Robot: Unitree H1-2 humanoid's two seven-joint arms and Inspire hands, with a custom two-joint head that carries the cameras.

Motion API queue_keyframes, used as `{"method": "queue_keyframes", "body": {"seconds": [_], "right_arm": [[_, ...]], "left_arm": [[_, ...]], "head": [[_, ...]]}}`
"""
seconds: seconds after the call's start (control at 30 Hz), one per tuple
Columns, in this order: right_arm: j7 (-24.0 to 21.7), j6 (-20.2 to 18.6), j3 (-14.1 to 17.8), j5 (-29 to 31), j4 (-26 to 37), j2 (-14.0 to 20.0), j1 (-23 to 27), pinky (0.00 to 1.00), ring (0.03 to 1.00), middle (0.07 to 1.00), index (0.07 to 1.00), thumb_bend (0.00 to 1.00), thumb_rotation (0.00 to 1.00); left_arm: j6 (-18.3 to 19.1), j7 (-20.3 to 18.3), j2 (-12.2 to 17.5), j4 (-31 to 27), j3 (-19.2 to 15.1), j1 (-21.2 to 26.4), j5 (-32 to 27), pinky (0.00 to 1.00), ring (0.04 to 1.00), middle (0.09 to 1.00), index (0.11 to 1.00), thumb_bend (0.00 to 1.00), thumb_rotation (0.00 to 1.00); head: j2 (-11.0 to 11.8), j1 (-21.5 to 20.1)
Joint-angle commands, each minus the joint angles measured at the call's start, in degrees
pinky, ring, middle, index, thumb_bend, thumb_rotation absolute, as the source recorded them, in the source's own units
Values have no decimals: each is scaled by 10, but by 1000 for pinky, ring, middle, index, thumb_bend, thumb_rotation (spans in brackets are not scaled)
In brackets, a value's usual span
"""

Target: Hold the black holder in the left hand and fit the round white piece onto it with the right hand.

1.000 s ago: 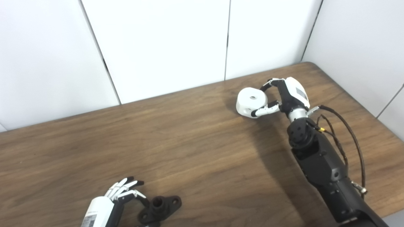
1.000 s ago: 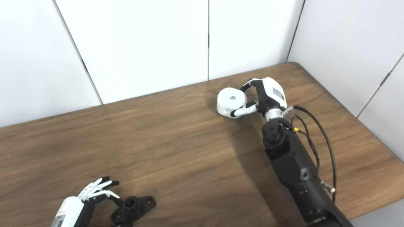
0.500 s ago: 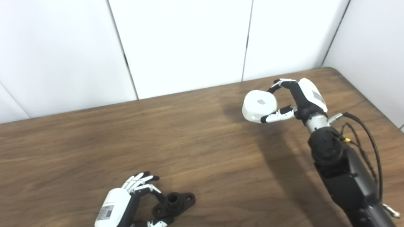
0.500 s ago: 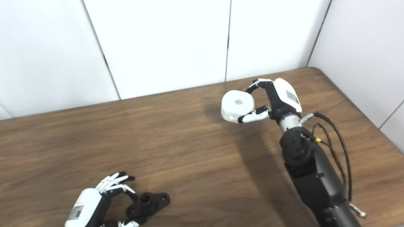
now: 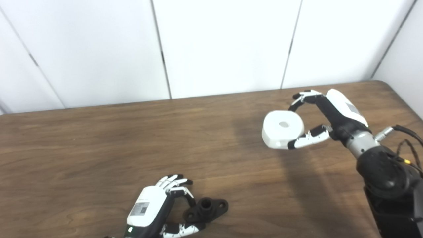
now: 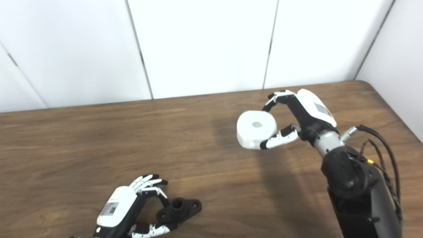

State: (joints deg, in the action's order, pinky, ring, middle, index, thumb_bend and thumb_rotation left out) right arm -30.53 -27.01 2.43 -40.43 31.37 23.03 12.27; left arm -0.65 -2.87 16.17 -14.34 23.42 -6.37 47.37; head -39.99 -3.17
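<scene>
since a second ago the camera has swung so the whole scene sits further right in the view, and apart from that shift the right hand point(image 5: 333, 110) has lifted the round white piece point(image 5: 283, 129) off the table point(image 5: 99, 138); it was resting on the wood by the far right corner then, and now hangs above the surface with a soft shadow under it. the right hand's fingers point(image 5: 305, 140) and thumb are clamped on the piece's sides, one from the far edge and one from the near edge, its flat face with the small centre hole turned upward. the left hand point(image 6: 124, 206) has closed in on the black holder point(image 6: 180, 209) at the near edge of the table: its fingers point(image 6: 148, 183) curl over the holder's left end and the thumb reaches under the near side, touching or nearly touching the holder, though whether the grip is firm i cannot tell. the holder lies flat on the wood with its short round socket pointing up and one ear with a hole sticking out to the right. holder and white piece are well apart, the piece up and to the right. white wall panels point(image 5: 224, 46) stand behind the table.
</scene>
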Motion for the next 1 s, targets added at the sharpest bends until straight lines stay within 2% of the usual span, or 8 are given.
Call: {"method": "queue_keyframes", "body": {"seconds": [0.0, 0.33, 0.63, 0.97], "right_arm": [[-26, 1, 9, -13, 37, 9, 18, 882, 936, 834, 483, 522, 134], [-154, 1, 31, -42, 108, -40, 36, 923, 960, 839, 483, 521, 137], [-167, 1, 3, -44, 142, -75, 20, 995, 976, 842, 482, 522, 137], [-171, 2, -34, -42, 154, -113, 5, 1000, 980, 846, 482, 523, 137]], "left_arm": [[25, -55, -1, 17, 21, -5, 26, 923, 907, 822, 487, 522, 56], [44, -68, -6, 4, 29, 3, 39, 916, 907, 820, 487, 522, 56], [51, -73, -8, -1, 30, 5, 41, 916, 906, 817, 487, 522, 56], [56, -79, -13, -5, 32, 9, 44, 910, 902, 815, 487, 523, 55]], "head": [[-2, 1], [-25, 3], [-38, 5], [-53, 6]]}}
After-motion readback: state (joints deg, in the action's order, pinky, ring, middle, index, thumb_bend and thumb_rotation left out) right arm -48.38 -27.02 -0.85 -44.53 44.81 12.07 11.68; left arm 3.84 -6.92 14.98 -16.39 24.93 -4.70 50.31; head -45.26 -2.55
